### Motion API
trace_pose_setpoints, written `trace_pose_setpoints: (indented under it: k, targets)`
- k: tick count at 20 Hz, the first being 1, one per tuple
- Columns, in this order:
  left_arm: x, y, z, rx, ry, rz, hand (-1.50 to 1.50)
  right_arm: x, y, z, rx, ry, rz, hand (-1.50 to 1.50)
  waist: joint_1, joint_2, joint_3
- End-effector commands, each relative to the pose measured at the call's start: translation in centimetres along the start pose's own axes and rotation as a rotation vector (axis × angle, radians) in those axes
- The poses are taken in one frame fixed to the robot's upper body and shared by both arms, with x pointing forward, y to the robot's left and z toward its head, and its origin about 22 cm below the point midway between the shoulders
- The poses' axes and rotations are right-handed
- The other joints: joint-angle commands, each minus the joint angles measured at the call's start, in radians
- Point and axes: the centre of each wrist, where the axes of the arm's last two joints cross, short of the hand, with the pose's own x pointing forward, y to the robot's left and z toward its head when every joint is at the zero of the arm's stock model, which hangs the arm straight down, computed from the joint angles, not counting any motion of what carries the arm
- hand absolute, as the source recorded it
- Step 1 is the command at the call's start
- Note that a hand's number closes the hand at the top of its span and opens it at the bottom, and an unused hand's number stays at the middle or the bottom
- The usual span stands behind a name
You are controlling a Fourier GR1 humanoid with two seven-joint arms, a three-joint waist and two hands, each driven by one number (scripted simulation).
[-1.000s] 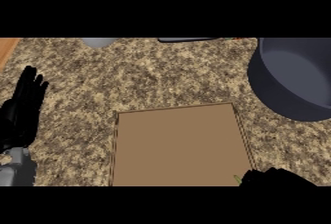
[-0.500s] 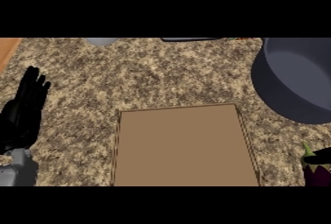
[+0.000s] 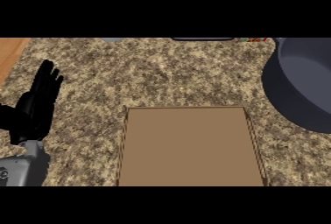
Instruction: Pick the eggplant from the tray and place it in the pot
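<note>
This is a kitchen. The surface (image 3: 168, 74) is a speckled brown-and-cream stone counter top. At its right edge stands a large dark grey cooking pot (image 3: 304, 83), and a flat brown tray (image 3: 191, 146) lies near its front edge. A strip of orange-brown wood (image 3: 9, 52) shows at the far left corner.

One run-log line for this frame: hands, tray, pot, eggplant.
left robot hand: open, resting at left edge | right robot hand: out of view | tray: no eggplant on it | pot: upper right, eggplant not visible
</note>
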Motion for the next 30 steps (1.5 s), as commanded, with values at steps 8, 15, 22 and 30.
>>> trace_pose_setpoints:
  k: [8, 15, 22, 30]
  targets:
    - [-0.5, -0.2, -1.9, -0.012, -0.027, 0.006, 0.00, -6.0, -2.8, -5.6, -0.038, 0.108, -0.012, 1.50, 0.021, 0.004, 0.000]
    - [1.8, -1.8, -1.7, -0.055, -0.023, 0.022, 0.00, -8.1, -2.5, -6.9, -0.180, 0.111, 0.348, 1.50, 0.057, 0.017, 0.003]
    - [0.5, -1.7, -0.9, -0.046, -0.035, 0.001, 0.00, -14.5, 2.0, -8.7, -0.145, 0.148, 0.392, 1.50, 0.065, 0.016, 0.003]
    - [0.5, -1.3, -0.9, -0.057, -0.015, 0.002, 0.00, -17.0, 5.0, -10.5, -0.019, 0.344, 0.208, -1.50, 0.065, 0.015, 0.003]
